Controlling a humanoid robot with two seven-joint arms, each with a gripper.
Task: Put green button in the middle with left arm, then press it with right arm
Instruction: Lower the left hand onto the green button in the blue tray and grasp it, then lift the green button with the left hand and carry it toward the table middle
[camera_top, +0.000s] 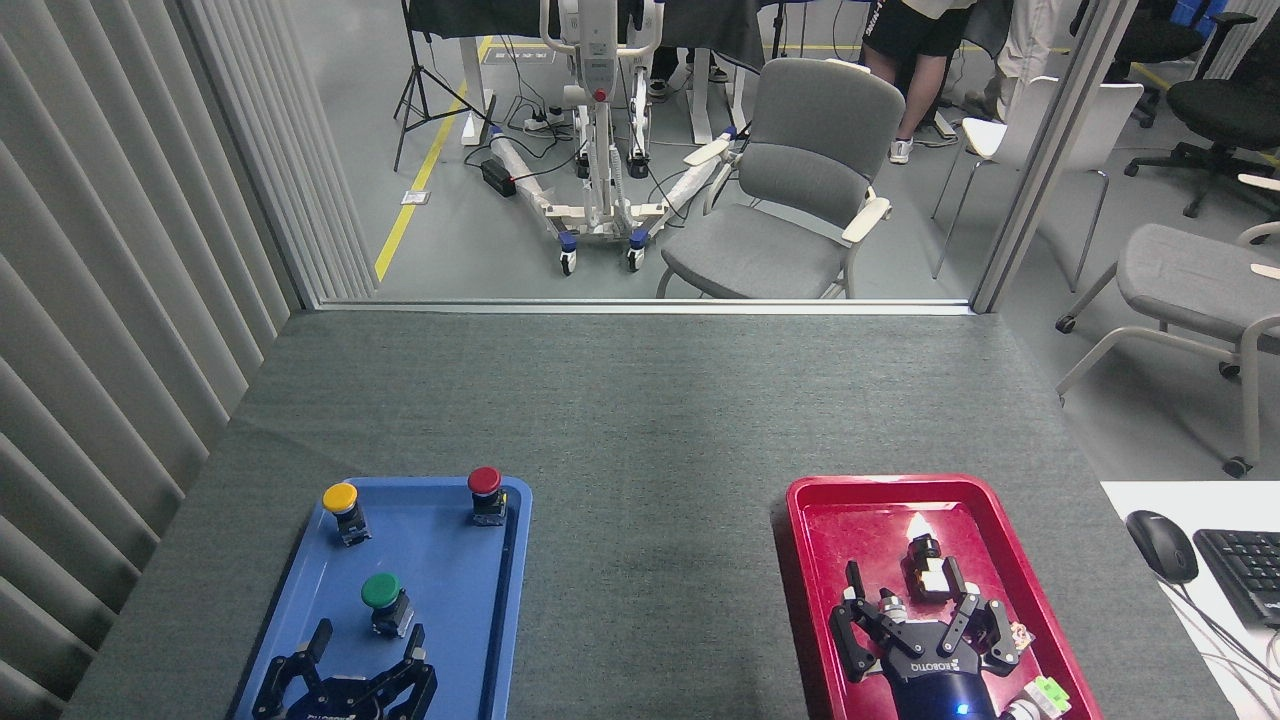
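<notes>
We count three push buttons on the blue tray (500, 620): the green button (383, 601) toward the near middle of the tray, a yellow-capped button (342, 509) at the far left corner, and a red-capped button (486, 493) at the far right corner. All three stand upright and well apart from one another. We count two trays, the blue one on our left and the red tray (815, 540) on our right, with the middle (650, 520) (plain dark grey covering) lying bare between them.

The left gripper (365, 648) sits at the bottom edge of the view, over the near end of the blue tray. Its fingers (319, 640) are spread apart and grasp nothing; the green button stands just beyond the fingertips, apart from them. The lettering on this gripper is cut off by the frame edge and cannot be read.

The right gripper (915, 608) hovers over the red tray with its fingers splayed and empty. A small black and white block part (928, 570) lies just beyond the fingertips; whether a finger touches it, we cannot tell. Small items (one green and white, one multicoloured) lie beside the gripper's right side. White "ROBOTIQ" lettering reads inverted on the gripper body, above a blue light.
</notes>
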